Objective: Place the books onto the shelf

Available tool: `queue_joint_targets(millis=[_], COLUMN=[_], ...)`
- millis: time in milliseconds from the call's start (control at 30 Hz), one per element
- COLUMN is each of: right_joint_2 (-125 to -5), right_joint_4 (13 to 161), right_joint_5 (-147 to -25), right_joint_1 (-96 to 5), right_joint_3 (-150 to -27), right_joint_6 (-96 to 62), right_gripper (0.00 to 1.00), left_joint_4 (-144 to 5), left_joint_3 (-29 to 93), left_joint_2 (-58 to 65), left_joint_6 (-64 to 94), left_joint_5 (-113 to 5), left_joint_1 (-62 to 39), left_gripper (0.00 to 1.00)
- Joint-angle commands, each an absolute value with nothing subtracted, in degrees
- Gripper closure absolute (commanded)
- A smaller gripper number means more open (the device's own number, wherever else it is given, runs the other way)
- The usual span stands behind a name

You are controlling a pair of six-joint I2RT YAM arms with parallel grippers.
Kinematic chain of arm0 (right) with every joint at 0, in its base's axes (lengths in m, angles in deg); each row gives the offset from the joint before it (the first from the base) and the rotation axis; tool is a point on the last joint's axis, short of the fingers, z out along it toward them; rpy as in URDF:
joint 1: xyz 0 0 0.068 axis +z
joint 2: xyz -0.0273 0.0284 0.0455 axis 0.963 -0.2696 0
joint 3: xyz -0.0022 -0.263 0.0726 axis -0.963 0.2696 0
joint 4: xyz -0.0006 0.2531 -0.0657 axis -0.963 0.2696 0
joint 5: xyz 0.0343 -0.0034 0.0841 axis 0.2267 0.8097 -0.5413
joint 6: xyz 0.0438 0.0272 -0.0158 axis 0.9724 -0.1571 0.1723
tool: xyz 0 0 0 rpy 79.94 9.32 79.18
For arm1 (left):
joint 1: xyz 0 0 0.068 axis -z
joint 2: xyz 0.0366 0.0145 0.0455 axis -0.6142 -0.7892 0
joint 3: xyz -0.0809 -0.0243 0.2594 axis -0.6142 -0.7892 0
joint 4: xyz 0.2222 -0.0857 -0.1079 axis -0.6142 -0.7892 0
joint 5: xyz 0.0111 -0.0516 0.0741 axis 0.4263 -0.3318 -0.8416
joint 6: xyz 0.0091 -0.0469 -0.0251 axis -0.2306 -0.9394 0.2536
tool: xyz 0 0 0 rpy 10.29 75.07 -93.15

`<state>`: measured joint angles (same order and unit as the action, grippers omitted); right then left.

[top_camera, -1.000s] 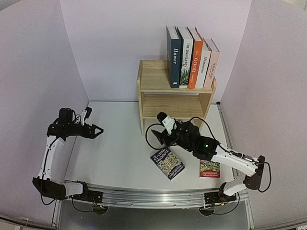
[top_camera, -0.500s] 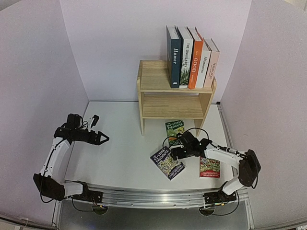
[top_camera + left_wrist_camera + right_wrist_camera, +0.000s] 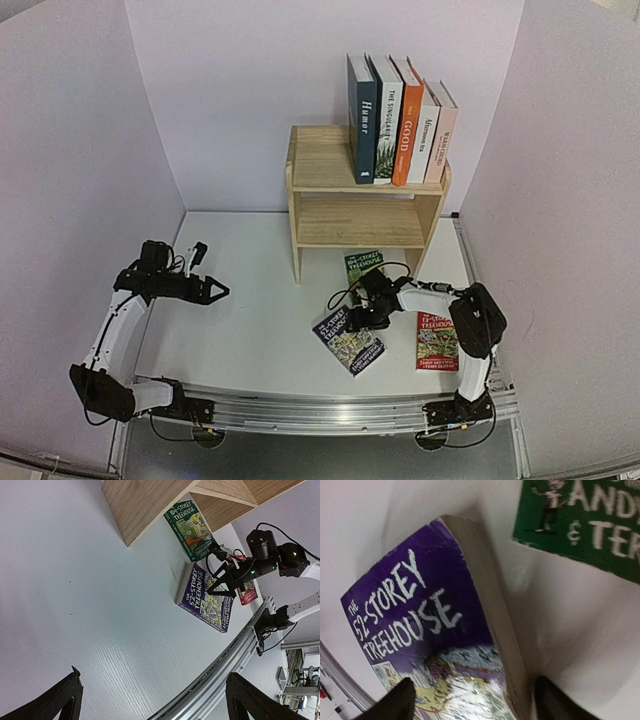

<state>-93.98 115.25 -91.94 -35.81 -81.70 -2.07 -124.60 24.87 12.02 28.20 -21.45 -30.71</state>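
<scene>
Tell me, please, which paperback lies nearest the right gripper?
The purple book, 52-Storey Treehouse: the right gripper is over its edge; the green book and red book lie apart.

The shelf (image 3: pixel 320 160) is pale bare wood, matt, with visible grain. The counter (image 3: pixel 75 580) is white, matt, faintly grained. The purple book (image 3: pixel 415 615) has a glossy paper cover and dull page edges. The bottom rail (image 3: pixel 320 412) is metal.
</scene>
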Motion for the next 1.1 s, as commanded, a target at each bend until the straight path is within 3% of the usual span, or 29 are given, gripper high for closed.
queue_joint_targets(millis=[0, 100, 167, 433, 567, 833, 1067], right_joint_2=[-99.2, -99.0, -97.7, -89.9, -87.5, -85.0, -79.4], right_joint_4=[116.5, 115.9, 115.1, 111.1, 108.6, 104.0, 102.0], right_joint_5=[-102.5, -103.2, -102.4, -92.6, -89.0, -87.1, -87.0], right_joint_1=[-35.6, -34.2, -32.9, -23.6, -21.5, -18.8, -18.4], right_joint_3=[-82.2, -81.8, -82.1, -87.8, -88.9, -89.7, -89.2], right_joint_6=[-2.5, -2.8, -3.2, -8.7, -9.5, -10.4, -11.4], right_gripper=[0.45, 0.83, 1.0, 1.0, 1.0, 1.0, 1.0], left_joint_4=[-122.6, -122.5, -122.5, -124.6, -131.4, -118.5, -125.9], left_joint_3=[24.5, 24.1, 23.7, 19.7, 21.9, 26.9, 30.0], left_joint_2=[13.6, 13.4, 13.3, 9.7, 0.5, -10.2, -19.4], left_joint_6=[27.9, 27.9, 28.0, 34.4, 42.7, 45.0, 55.3], left_joint_5=[-20.2, -20.2, -20.2, -19.8, -18.0, -9.5, -3.9], left_joint_1=[-30.5, -30.4, -30.1, -21.1, -13.5, -10.7, -10.4], left_gripper=[0.01, 0.01, 0.01, 0.0, 0.0, 0.0, 0.0])
